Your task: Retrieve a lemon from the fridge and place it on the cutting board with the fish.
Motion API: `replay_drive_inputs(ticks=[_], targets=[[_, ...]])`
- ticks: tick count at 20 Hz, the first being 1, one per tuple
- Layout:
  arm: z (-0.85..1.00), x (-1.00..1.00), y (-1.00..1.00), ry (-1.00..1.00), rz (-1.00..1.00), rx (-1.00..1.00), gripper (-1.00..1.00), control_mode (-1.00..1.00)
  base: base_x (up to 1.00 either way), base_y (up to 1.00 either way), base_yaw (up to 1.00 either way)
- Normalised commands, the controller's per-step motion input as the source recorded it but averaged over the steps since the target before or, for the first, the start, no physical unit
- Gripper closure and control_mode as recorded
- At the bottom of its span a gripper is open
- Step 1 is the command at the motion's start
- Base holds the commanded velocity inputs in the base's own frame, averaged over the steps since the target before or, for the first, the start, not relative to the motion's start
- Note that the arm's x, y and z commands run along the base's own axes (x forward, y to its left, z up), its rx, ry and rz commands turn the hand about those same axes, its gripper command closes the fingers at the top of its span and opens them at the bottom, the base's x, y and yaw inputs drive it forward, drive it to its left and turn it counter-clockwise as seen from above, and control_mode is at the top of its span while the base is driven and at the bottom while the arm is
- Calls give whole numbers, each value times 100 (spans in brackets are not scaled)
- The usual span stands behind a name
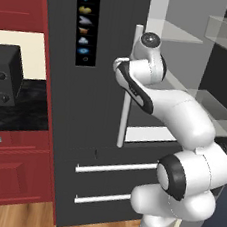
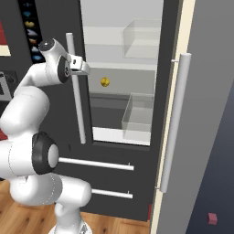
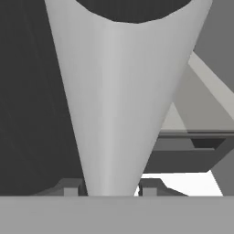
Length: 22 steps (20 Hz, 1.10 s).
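Observation:
The fridge [image 1: 96, 123] is dark grey; its left door is shut and its right door [image 2: 205, 105] is swung wide open. On a pale shelf inside sits the small yellow lemon [image 2: 105, 82]. My gripper [image 3: 109, 188] is open at the left door's white bar handle [image 3: 114, 91], which runs between the two fingertips [image 3: 71, 187]. From the base, the gripper [image 2: 85, 68] sits near the top of that handle [image 2: 78, 114], left of the lemon and level with it. The gripper [image 1: 123, 62] touches the handle [image 1: 125, 112]. The cutting board and fish are out of view.
A clear bin [image 2: 137, 114] is mounted on the inside of the open right door, lower than the lemon, another [image 2: 141, 32] above. The open door's long handle [image 2: 176, 123] hangs at the right. Two drawer bars [image 1: 116, 167] lie below. A black microwave [image 1: 4, 77] sits on the dark counter [image 1: 19, 116] over red cabinets [image 1: 12, 173].

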Motion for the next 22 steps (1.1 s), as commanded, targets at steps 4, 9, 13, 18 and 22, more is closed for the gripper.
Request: replay_drive_inputs(ticks=[4,9,13,18,22], targets=[[0,-6,4,-8,-8,0,100,-100,0,0,0],[6,-38,17,-5,-11,0,100,-100,0,0,0],[24,-77,31,0,-16,-3,100,-100,0,0,0],[27,-87,34,0,-17,-5,100,-100,0,0,0],[4,-100,25,0,-15,-3,100,-100,0,0,0]])
